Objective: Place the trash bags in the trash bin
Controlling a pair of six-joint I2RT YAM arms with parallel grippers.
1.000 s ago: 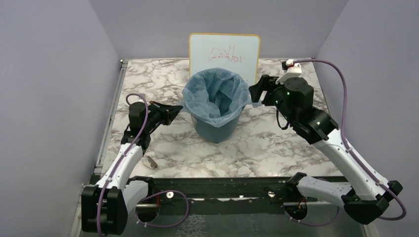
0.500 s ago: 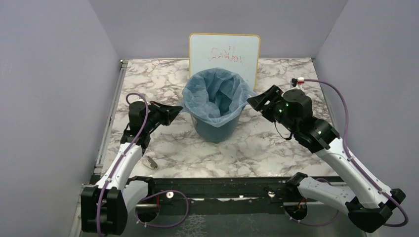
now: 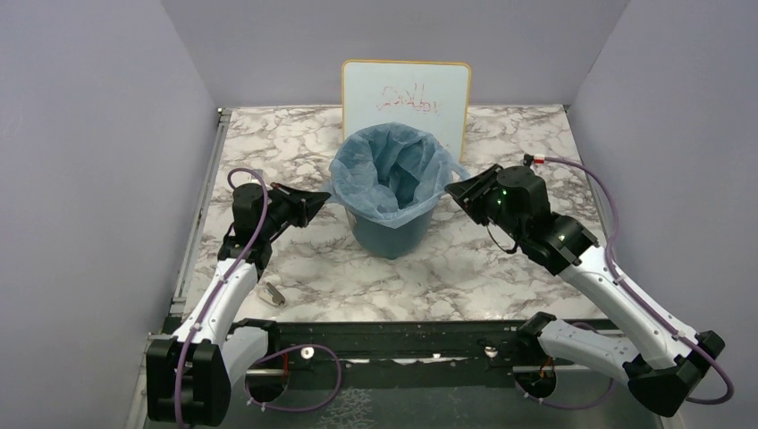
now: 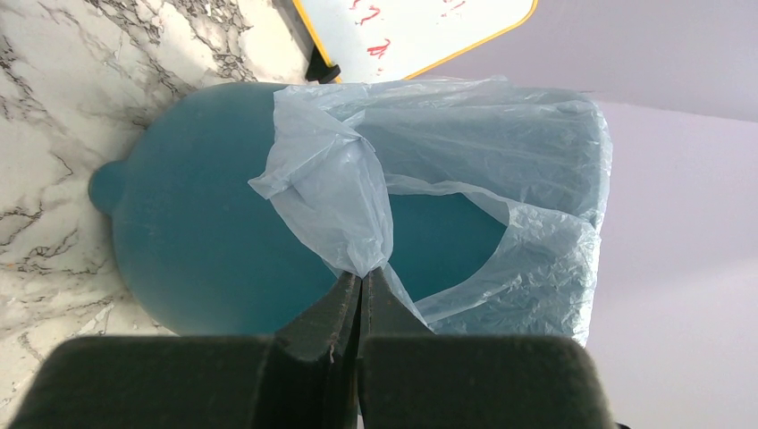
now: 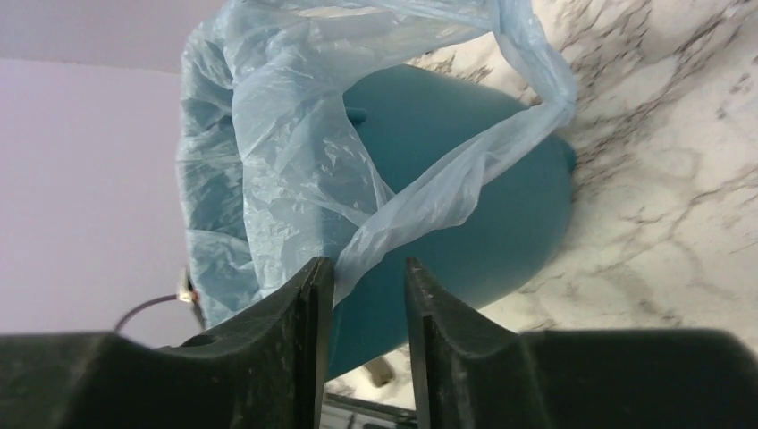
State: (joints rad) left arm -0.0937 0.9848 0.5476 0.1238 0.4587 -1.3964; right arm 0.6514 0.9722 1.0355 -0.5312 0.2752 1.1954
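The trash bin (image 3: 391, 228), lined with the trash bags (image 3: 393, 174), is placed mid-surface on the marble surface (image 3: 501, 268) between lilac walls (image 3: 89, 134), a bag corner being pinched by the left fingers (image 4: 344, 308), while a strip is seen between the half-parted right fingers (image 5: 308, 304).

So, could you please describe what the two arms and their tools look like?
Both arms have white link shells with black joints and bases. A purple cable runs along the left arm and the right arm. A small green light glows near the right wrist. Each tool has two black, wedge-shaped fingers.
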